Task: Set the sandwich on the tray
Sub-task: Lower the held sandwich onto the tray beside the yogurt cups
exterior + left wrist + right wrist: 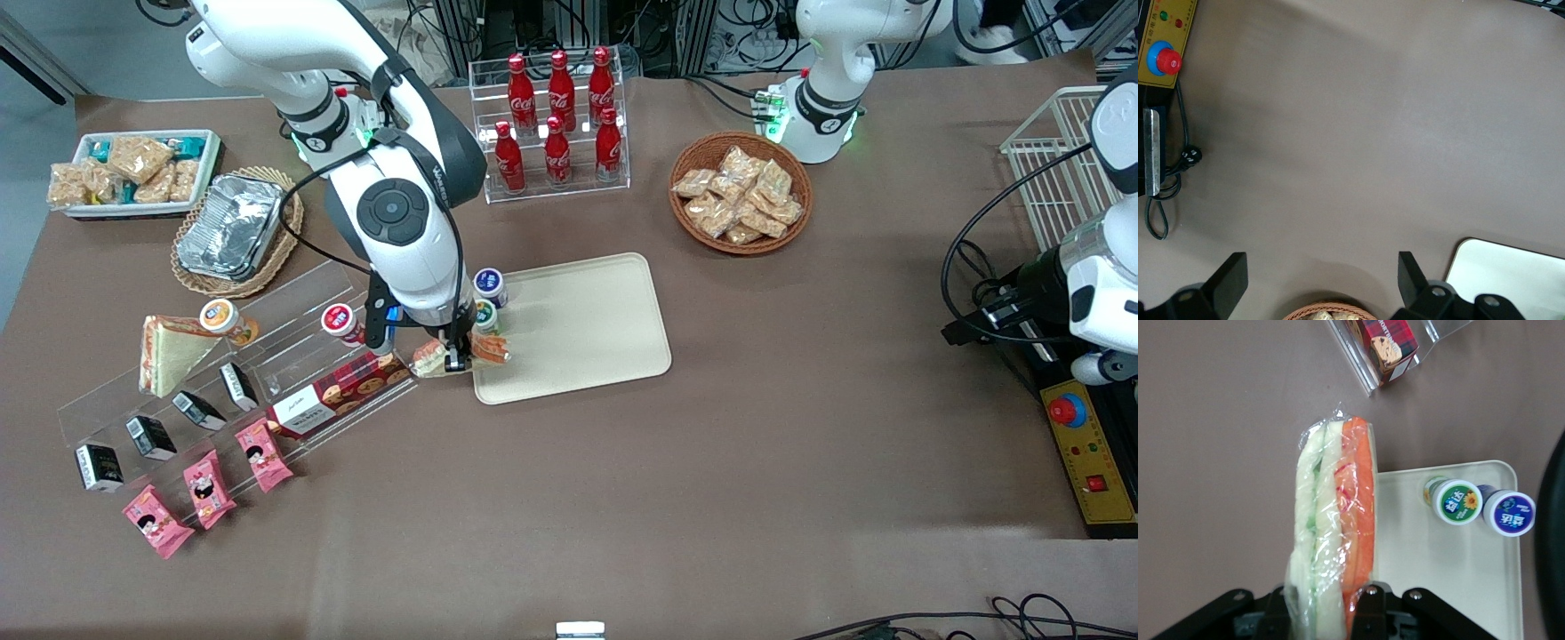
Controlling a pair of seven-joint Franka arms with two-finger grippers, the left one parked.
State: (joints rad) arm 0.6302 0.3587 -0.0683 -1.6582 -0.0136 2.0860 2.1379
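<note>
My right gripper (455, 357) is shut on the sandwich (487, 348), a wrapped wedge with pale bread and an orange-red band. The wrist view shows the sandwich (1335, 520) pinched between the two fingers (1368, 603) of the gripper (1325, 603). It hangs over the rim of the cream tray (578, 329) at the tray's end toward the working arm. Its orange side is over the tray (1445, 580) and its pale side is over the brown table.
Two small jars, green-lidded (1457, 501) and blue-lidded (1509, 512), stand at the tray's edge. A clear shelf beside the gripper carries a cookie box (338, 391), another sandwich (169, 351) and small packs. A cola rack (556, 116), snack basket (740, 191) and foil container (231, 227) stand farther from the camera.
</note>
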